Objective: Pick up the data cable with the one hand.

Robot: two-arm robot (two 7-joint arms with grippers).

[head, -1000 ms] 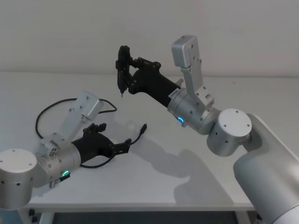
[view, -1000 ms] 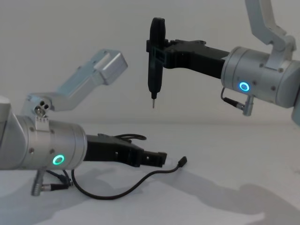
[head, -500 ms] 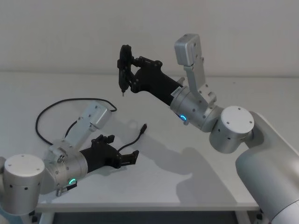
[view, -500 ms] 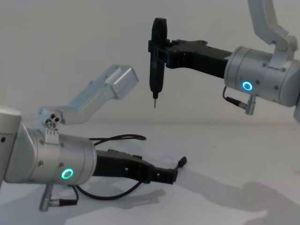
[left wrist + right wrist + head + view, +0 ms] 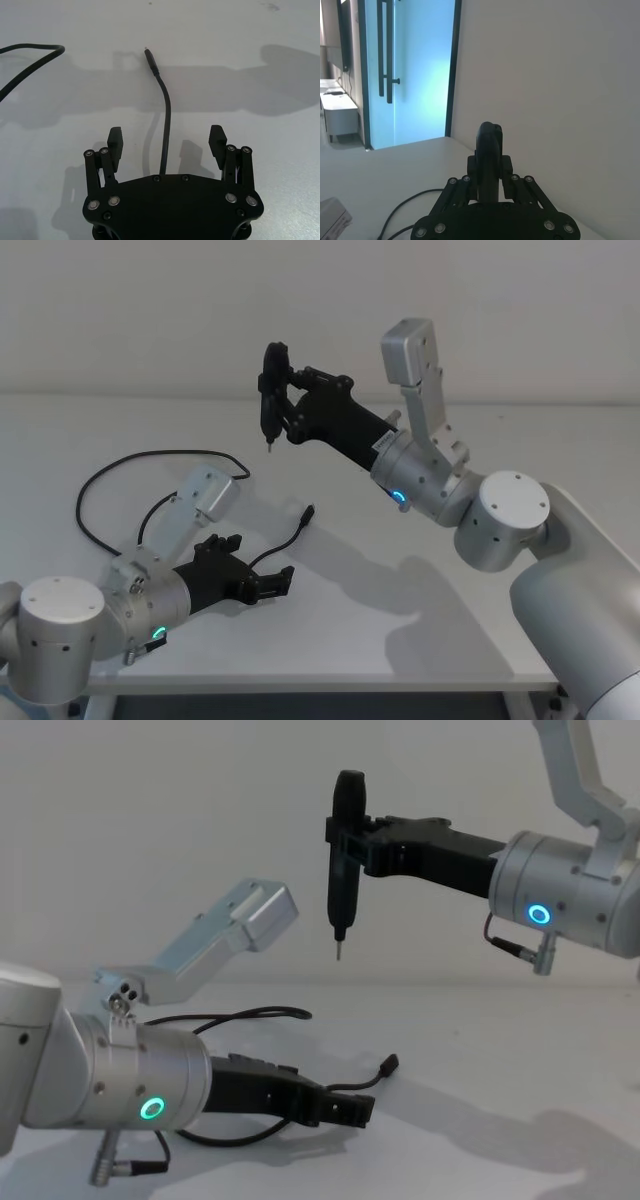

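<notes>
None of the lifting is done yet. Over the white counter [image 5: 420, 470] the right end effector [image 5: 272, 380] hangs high, clenched on a black pen-shaped tool [image 5: 267, 420]. The left end effector [image 5: 166, 136] sits low, fingers spread wide — the data cable [image 5: 165, 107] lies flat between them, ungrasped, its plug [image 5: 149, 57] just ahead. Closing and raising remain.

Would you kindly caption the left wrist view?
Open left gripper aligned over the data cable lying on the table.
</notes>
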